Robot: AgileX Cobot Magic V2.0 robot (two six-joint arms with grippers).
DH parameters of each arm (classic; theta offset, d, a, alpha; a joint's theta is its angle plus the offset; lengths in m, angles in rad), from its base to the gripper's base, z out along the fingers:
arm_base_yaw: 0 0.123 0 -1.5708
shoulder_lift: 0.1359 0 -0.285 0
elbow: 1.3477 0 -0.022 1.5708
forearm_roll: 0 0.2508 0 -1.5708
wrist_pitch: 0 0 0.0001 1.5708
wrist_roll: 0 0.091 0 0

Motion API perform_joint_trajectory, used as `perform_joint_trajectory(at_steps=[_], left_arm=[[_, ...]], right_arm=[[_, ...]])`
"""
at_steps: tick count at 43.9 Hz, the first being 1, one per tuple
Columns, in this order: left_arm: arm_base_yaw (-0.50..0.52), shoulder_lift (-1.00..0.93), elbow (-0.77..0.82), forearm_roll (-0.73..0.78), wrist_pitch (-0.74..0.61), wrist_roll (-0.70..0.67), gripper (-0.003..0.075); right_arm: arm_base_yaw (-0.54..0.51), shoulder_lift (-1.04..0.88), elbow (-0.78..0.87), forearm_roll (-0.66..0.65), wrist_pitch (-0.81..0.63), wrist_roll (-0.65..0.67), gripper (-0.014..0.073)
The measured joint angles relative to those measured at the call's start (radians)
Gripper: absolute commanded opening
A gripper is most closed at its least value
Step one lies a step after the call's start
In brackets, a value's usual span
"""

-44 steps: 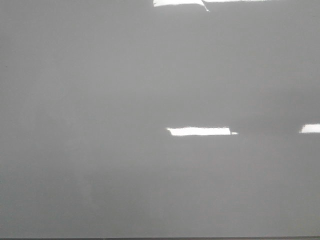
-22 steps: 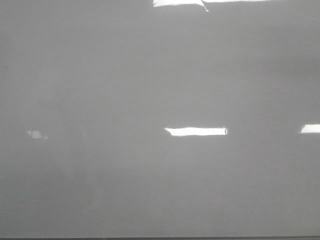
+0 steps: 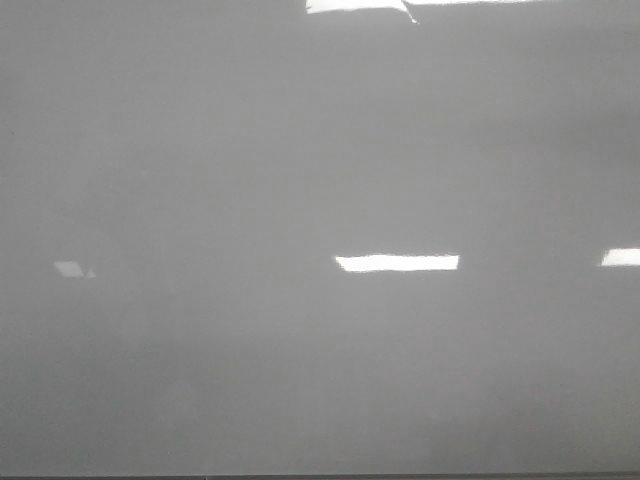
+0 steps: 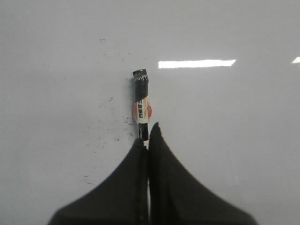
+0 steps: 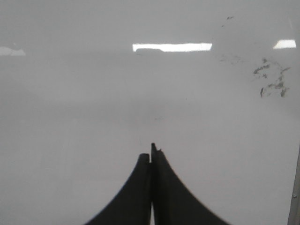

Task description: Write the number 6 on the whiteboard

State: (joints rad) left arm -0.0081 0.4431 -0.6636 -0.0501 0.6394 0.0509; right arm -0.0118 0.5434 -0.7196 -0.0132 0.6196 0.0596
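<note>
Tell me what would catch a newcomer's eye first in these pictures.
A black marker with a white label sticks out of the shut left hand over the glossy whiteboard. Bright light bars reflect off the board, and smudged black ink specks show in the right wrist view. No digit is visible.

The front camera is facing the whiteboard (image 3: 200, 150) squarely, close up. Both wrist cameras are looking along their fingers onto that same board.

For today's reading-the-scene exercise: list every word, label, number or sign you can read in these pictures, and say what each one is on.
"MAN": white letters, possibly cut off, on the black end of the marker in the left hand.
Marker's white label with an orange spot: print too small to read.
Whiteboard: no digit or writing legible, only smudges and light reflections.
</note>
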Motion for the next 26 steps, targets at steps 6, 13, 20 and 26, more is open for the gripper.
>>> perform_joint_trajectory(at_steps=[6, 13, 20, 26], left_arm=[[0.000, 0.024, 0.026, 0.000, 0.000, 0.000, -0.0020], [0.000, 0.028, 0.054, 0.000, -0.006, 0.000, 0.0082], [0.000, 0.029, 0.056, 0.000, -0.019, 0.000, 0.0420], [0.000, 0.033, 0.056, 0.010, -0.048, 0.000, 0.0601]], right_arm=[[0.000, 0.043, 0.000, 0.000, 0.022, -0.060, -0.0048], [0.000, 0.065, 0.000, 0.000, 0.044, -0.083, 0.0226], [0.000, 0.068, 0.000, 0.000, 0.048, -0.089, 0.0556], [0.000, 0.068, 0.000, 0.000, 0.054, -0.091, 0.0601]])
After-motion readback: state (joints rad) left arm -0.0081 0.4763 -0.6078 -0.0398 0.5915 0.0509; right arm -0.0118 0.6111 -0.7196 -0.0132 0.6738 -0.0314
